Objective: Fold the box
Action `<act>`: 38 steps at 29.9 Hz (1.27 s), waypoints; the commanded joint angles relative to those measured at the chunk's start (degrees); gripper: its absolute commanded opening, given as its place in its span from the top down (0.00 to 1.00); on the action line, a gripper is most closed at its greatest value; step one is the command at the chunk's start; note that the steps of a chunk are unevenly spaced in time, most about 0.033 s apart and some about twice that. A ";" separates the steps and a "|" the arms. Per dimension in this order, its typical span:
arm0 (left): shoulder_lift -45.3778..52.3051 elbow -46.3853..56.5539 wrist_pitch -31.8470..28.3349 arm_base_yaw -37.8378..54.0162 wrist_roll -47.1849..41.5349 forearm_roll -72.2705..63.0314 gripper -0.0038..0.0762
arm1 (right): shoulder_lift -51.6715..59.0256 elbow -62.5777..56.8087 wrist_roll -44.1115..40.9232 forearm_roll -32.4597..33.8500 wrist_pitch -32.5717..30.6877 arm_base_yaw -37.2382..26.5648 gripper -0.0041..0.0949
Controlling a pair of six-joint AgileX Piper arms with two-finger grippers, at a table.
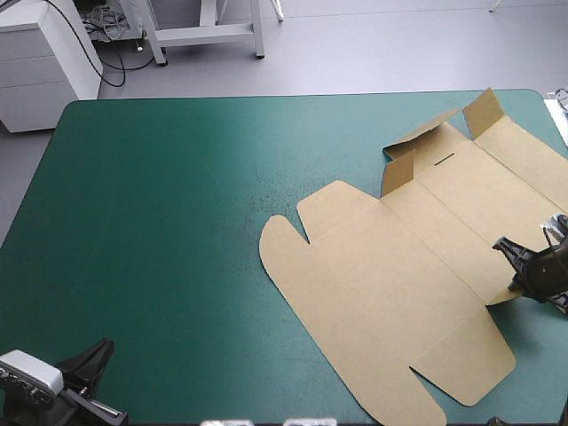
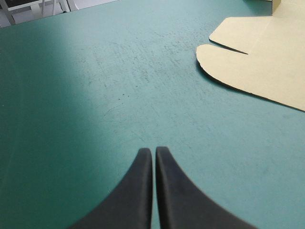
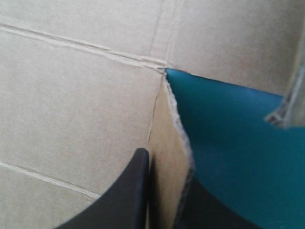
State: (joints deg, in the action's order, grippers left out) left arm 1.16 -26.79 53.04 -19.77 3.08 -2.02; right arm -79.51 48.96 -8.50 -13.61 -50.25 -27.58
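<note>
The brown box lies as a cut sheet on the right half of the table, mostly flat. Two small flaps at its far end stand raised. My right gripper is at the sheet's right side, near the table's right edge. In the right wrist view it is shut on a narrow flap of the box, held upright between the black fingers. My left gripper sits at the table's near left corner, far from the sheet. It is shut on nothing, with the box's rounded flap well ahead of it.
The teal-green cover spreads over the left half of the table, between my left gripper and the box. The sheet's right part reaches close to the table's right edge.
</note>
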 commanded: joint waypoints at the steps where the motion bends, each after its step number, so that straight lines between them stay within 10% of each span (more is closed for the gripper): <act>1: -0.10 -1.18 -4.23 0.10 -0.11 0.03 0.94 | 1.23 1.49 1.92 0.19 0.35 -0.46 0.97; 10: -0.10 -1.18 -4.23 0.10 -0.11 0.03 0.94 | 0.33 6.41 7.90 1.12 -0.72 -0.46 0.97; 22: -0.10 -1.18 -4.23 0.10 -0.11 0.03 0.94 | -14.92 26.19 20.27 3.58 -17.67 0.51 0.97; 38: -0.10 -1.18 -4.23 0.10 -0.21 -1.06 0.94 | -29.48 46.69 28.80 15.22 -21.59 23.76 0.97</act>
State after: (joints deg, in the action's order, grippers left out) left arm 1.16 -26.79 53.04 -19.77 3.08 -2.51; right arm -110.17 91.21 17.49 0.69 -69.21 -7.58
